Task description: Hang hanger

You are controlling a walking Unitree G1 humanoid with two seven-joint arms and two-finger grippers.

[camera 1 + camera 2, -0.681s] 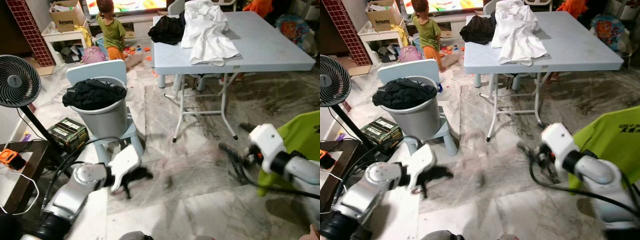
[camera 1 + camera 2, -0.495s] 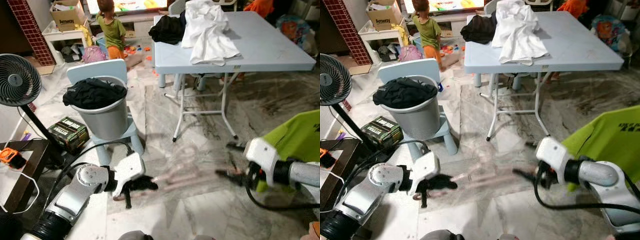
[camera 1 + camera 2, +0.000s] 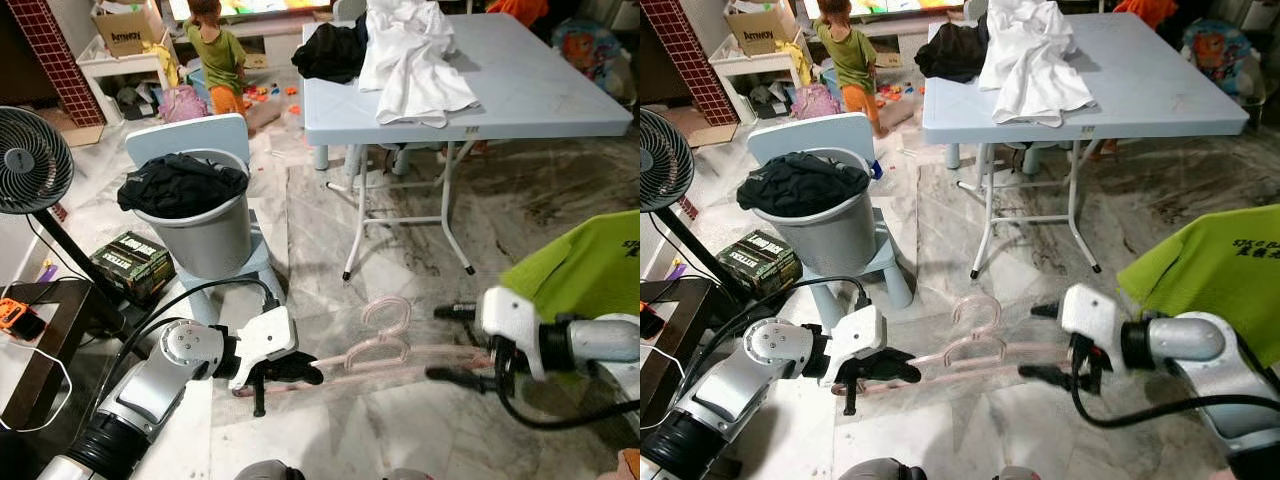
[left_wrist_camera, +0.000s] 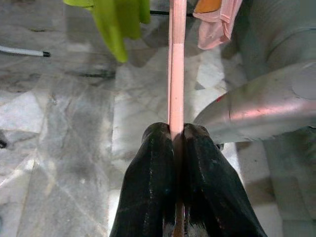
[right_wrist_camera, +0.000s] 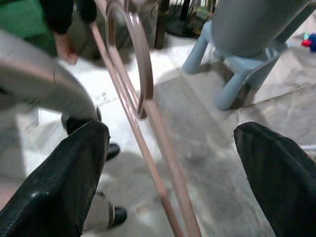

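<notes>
Since the earlier frames, both arms have drawn toward each other and a pink hanger has sharpened out of blur, held level above the marble floor. Left gripper is clamped tight on one end of its bar. Right gripper has its fingers spread wide, the hanger's other end between them, untouched. Farther back, a grey bucket of dark clothes sits on a pale blue chair. Beyond stands a desk carrying a white garment.
</notes>
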